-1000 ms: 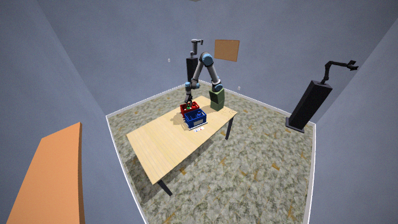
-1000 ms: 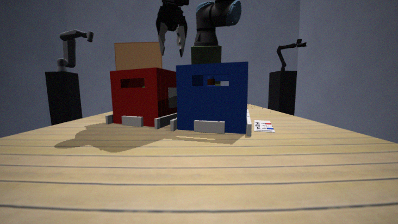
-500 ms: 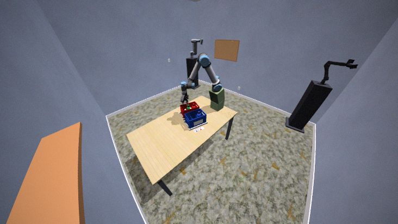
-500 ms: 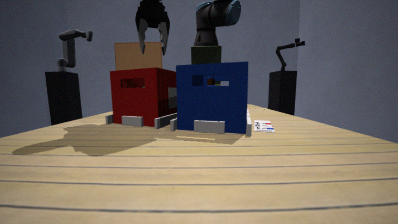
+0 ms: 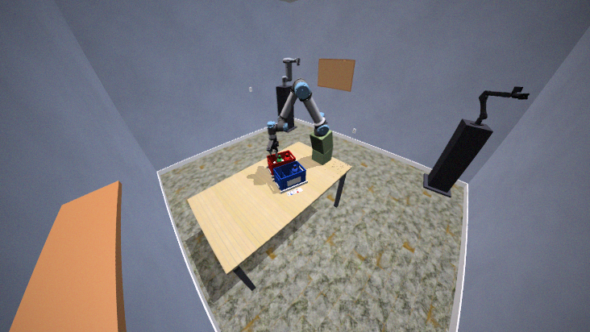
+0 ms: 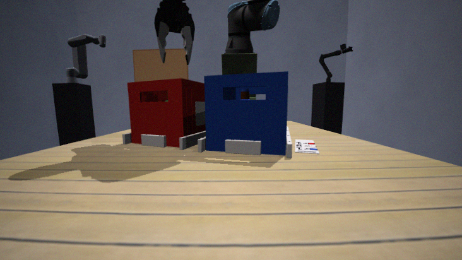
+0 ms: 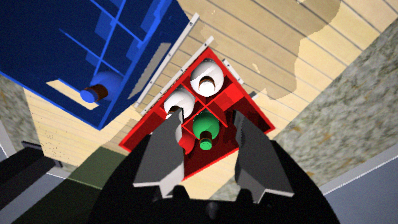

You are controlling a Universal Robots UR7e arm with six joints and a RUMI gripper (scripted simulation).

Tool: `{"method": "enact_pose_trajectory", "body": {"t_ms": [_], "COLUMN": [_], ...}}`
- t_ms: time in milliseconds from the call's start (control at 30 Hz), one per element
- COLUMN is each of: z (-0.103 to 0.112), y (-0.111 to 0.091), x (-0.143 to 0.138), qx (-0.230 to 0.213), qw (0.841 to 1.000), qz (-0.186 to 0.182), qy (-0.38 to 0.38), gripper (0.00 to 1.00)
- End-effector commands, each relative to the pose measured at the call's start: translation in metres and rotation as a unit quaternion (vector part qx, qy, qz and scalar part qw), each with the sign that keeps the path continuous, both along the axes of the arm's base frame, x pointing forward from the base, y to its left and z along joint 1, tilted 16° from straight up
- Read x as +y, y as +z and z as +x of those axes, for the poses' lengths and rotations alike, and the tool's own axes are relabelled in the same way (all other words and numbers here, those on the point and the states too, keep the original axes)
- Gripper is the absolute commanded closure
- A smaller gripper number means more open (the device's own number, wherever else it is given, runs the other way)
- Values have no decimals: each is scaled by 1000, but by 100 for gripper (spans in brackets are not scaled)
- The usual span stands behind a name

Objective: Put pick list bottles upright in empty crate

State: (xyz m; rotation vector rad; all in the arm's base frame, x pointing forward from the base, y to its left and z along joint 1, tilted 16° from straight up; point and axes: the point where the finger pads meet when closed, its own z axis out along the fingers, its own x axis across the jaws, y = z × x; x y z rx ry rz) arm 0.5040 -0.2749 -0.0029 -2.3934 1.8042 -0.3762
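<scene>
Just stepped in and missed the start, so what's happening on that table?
A robot arm is sorting bottles between two crates. Its claw hangs above the red crate, fingers apart and holding nothing, with a green-capped bottle and two white-capped ones below it. The blue crate alongside already holds one blue-capped bottle. The pick list lies beside it.

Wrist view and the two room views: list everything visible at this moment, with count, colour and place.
Red crate: one, red, on the table.
Blue crate: one, blue, beside the red crate.
White-topped bottles: two, in the red crate.
Green bottle: one, in the red crate, between the jaws in the wrist view.
Red bottle: one, in the red crate, partly hidden.
Blue bottle: one, in the blue crate.
Pick list: one, white, next to the blue crate.
Table: one, tan.
Gripper: one, dark, open above the red crate, holding nothing.
</scene>
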Motion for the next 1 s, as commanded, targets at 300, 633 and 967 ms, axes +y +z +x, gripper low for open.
{"method": "enact_pose_trajectory", "body": {"t_ms": [300,633,967], "z": [4,8,11], "y": [-13,-26,-36], "x": [-1,-2,-2], "qx": [0,0,0], "qw": [1000,1000,1000], "qz": [0,0,0], "qy": [0,0,0], "gripper": [62,62,62]}}
